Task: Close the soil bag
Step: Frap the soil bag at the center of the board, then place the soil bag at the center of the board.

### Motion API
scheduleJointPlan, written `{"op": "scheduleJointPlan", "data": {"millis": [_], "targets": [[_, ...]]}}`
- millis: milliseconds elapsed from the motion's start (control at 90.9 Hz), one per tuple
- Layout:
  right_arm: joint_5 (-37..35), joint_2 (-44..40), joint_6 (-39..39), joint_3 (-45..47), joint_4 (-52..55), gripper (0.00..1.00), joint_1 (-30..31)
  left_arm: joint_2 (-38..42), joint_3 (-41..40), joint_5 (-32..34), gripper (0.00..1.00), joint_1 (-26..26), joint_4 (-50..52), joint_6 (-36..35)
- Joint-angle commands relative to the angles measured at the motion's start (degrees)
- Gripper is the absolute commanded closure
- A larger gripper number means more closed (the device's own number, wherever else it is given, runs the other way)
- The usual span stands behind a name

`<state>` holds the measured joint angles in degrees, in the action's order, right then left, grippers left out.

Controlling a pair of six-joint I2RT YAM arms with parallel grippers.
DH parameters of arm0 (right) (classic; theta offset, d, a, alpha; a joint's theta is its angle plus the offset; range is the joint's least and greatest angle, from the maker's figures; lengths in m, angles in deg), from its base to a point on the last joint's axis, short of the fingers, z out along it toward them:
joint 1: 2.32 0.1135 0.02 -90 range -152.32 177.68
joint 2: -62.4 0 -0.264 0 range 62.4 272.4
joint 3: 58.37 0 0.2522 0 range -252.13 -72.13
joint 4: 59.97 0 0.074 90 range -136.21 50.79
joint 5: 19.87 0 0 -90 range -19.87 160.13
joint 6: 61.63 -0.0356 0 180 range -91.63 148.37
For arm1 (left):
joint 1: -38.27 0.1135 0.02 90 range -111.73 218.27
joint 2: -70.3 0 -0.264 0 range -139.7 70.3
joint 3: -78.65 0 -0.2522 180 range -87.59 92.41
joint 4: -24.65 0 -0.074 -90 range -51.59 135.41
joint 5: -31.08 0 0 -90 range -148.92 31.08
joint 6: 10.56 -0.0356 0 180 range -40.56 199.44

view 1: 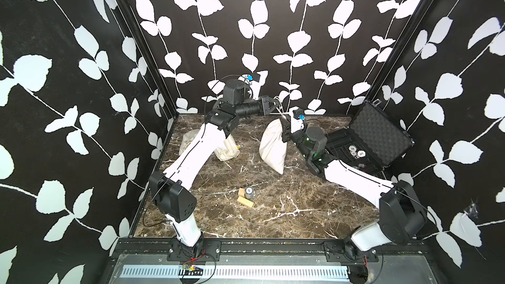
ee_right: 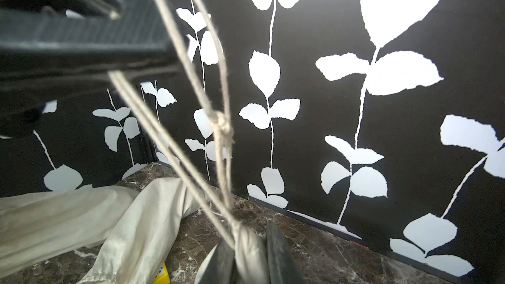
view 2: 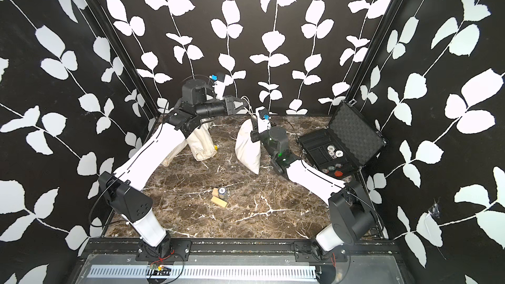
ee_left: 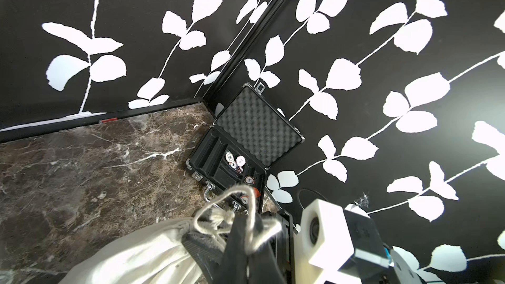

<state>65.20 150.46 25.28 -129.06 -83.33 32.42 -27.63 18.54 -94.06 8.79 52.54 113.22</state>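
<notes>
The left arm covers much of a second cream cloth sack [view 1: 227,152] toward the left back corner of the brown marble counter [view 1: 273,214]. A small yellow thing [ee_right: 161,274] beside it is too cut off to name. The cream cloth drawstring soil bag [view 1: 273,146] sits near the middle of the back edge. The right gripper [ee_right: 247,237] is nipped tight on its gathered neck, and the left gripper [view 1: 277,104] is fully closed on the pale drawstring cord [ee_right: 218,127] above. An open black foam-lined case [view 1: 379,129] with poker chips [view 1: 355,152] fills the right back corner. Two wooden blocks [view 1: 245,202] and a small tin [view 1: 249,191] lie mid-counter.
</notes>
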Motion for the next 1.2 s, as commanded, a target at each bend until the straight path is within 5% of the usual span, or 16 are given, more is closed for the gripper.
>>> {"op": "scheduleJointPlan", "data": {"millis": [0,231,550,715,913,1078,1188], "targets": [[-7.63,6.77,-1.22,8.22,21.05,0.84,-4.19,9.87,5.37,-2.60,1.00,1.93,-18.14,1.86],[-7.35,6.97,-2.95,3.44,25.43,0.93,-8.49,12.06,-3.52,0.12,1.00,3.25,-19.38,1.45],[-0.39,7.86,0.11,-17.64,34.03,1.00,-15.16,6.86,-14.73,10.79,0.99,3.11,-7.32,-10.76],[-3.04,9.12,-1.35,-21.60,35.69,1.00,-17.42,6.04,-22.95,17.93,0.63,2.14,-5.83,-13.08],[-6.70,10.08,-4.24,-15.76,37.10,0.93,-19.61,12.75,-30.42,44.85,0.29,2.28,6.57,-17.06],[-9.16,5.99,-3.35,-9.80,35.69,0.70,-19.86,17.45,-36.67,61.00,0.13,4.57,14.19,-15.71],[-10.18,0.87,-1.81,-6.98,35.20,0.52,-19.89,18.32,-41.11,63.71,0.02,7.00,14.17,-12.40]]}}
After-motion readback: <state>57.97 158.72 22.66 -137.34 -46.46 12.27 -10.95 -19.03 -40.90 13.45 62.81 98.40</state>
